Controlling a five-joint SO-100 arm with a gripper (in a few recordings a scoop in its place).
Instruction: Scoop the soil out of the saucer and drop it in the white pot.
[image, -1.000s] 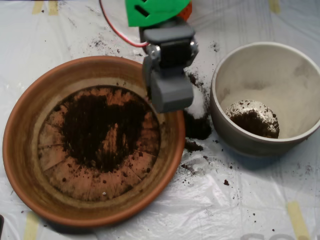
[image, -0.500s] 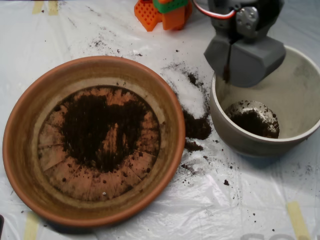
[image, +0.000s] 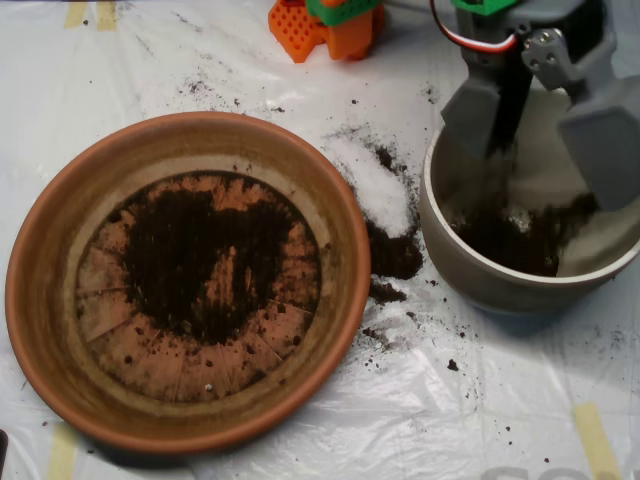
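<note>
The terracotta saucer (image: 40, 290) fills the left half of the overhead view, with a dark patch of soil (image: 200, 255) spread over its ringed floor. At the right stands the white pot (image: 470, 275), and a fresh heap of soil (image: 520, 235) lies on its bottom. My grey scoop (image: 545, 115) hangs over the pot's mouth with its two shells spread wide apart, open. A thin dark streak of soil falls between the shells into the pot.
Spilled soil (image: 395, 255) and a white powder patch (image: 378, 185) lie on the plastic sheet between saucer and pot. Orange and green arm base parts (image: 325, 22) sit at the top edge. Loose crumbs dot the sheet below the pot.
The scoop swung from the saucer's right rim across to above the pot, then its shells parted and soil dropped in, covering part of the pale spot on the pot's floor.
</note>
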